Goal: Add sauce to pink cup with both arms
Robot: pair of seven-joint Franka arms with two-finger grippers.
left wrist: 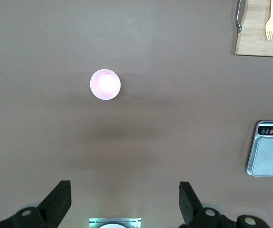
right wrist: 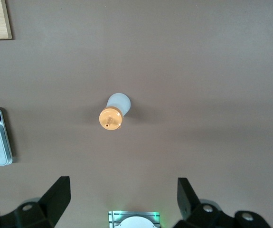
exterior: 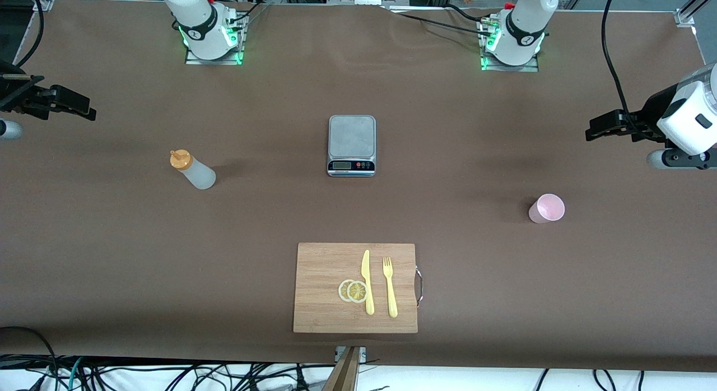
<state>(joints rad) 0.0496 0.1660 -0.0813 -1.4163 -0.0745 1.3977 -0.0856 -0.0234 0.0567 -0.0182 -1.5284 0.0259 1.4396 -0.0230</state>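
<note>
Nearest the camera lies a cutting board (exterior: 355, 287); farther up the worktop (exterior: 112, 256), the pink cup (exterior: 546, 208) and the sauce (exterior: 192, 169) stand untouched, well apart. Left gripper (left wrist: 125, 202) and right gripper (right wrist: 123, 199) hover over their own ends of the worktop, jaws wide and empty — nothing done yet.

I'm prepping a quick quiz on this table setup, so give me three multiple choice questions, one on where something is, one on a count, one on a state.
1. Where does the sauce bottle stand?
A. on the cutting board
B. on the table toward the right arm's end
C. on the scale

2. How many lemon slices lie on the cutting board?
A. one
B. two
C. four

3. How are the left gripper fingers?
A. open, holding nothing
B. shut on the pink cup
C. shut on the fork

Answers: 1 B, it stands on bare table there. 2 B, two overlapping slices lie beside the knife. 3 A, its fingers are spread, and the pink cup stands alone.
</note>
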